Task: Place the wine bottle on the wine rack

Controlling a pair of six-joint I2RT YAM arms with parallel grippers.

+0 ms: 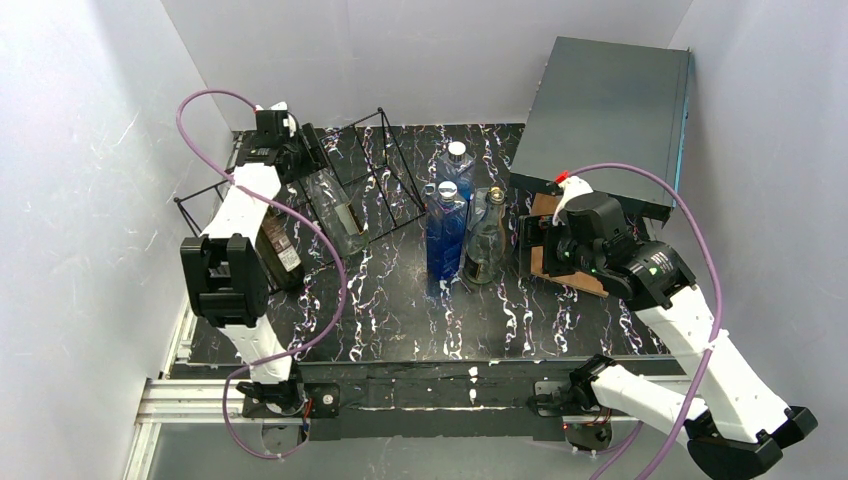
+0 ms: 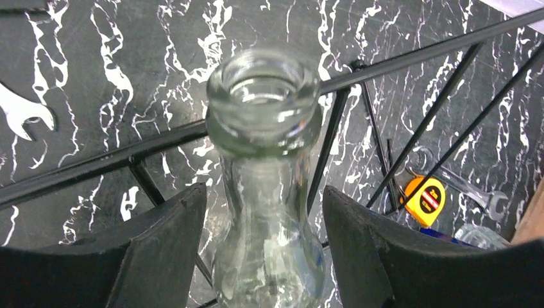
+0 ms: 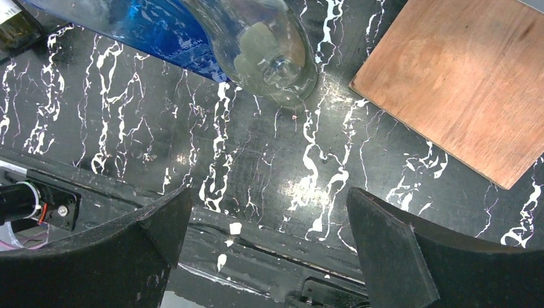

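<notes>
— How many bottles do we count?

— Five. The clear wine bottle [image 1: 335, 205] lies on the wine rack [image 2: 96, 162], uncapped. A dark bottle [image 1: 280, 250] lies at the rack's near-left end, partly behind the left arm, so we cannot tell whether the wires carry it. Three stand on the table [image 1: 400, 320] to the right of the rack: a blue bottle [image 1: 445, 240], a silver-capped bottle [image 1: 457, 160] and a gold-capped bottle [image 1: 487, 235].

— And the left jaws?

— They stand parted on either side of the wine bottle's neck, with a thin gap on each side, so we see no grip.

— The right jaws?

— Spread wide with nothing between them. They are over the table well right of the rack, past the standing bottles and beside one wooden board [image 3: 462, 83].

— Anything else?

— One tape measure [image 2: 425, 199] and two wrenches [image 2: 22, 115] show through the rack's wires. One dark grey box [image 1: 610, 110] sits far right of the rack, and its contents are hidden from us.
</notes>
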